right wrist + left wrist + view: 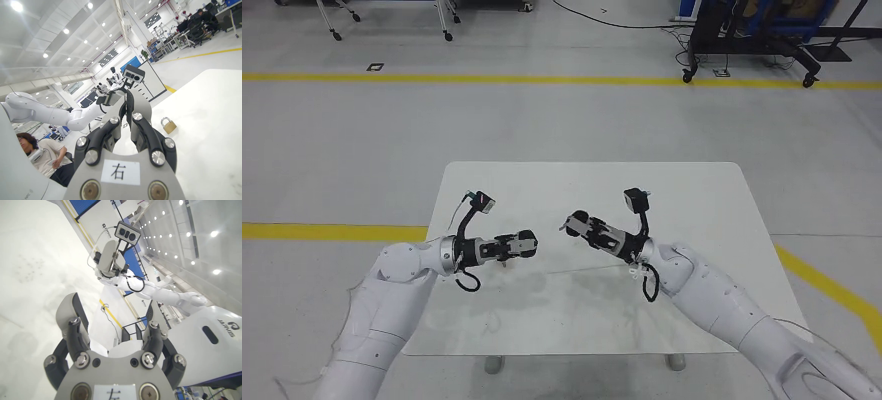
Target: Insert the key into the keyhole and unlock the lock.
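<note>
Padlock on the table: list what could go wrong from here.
1. The padlock sits unheld on the table, and the left pincer is open and empty. Pushing the key in could simply shove the lock away.
2. The key shows as a thin strip between the fingers of the shut right pincer. It may twist or slip when it meets the keyhole.

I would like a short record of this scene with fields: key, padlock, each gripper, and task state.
key: pinched in the right gripper, held above the table
padlock: brass, on the table, apart from both grippers
left gripper: open, empty, facing the right gripper
task state: key not yet in the keyhole
</note>
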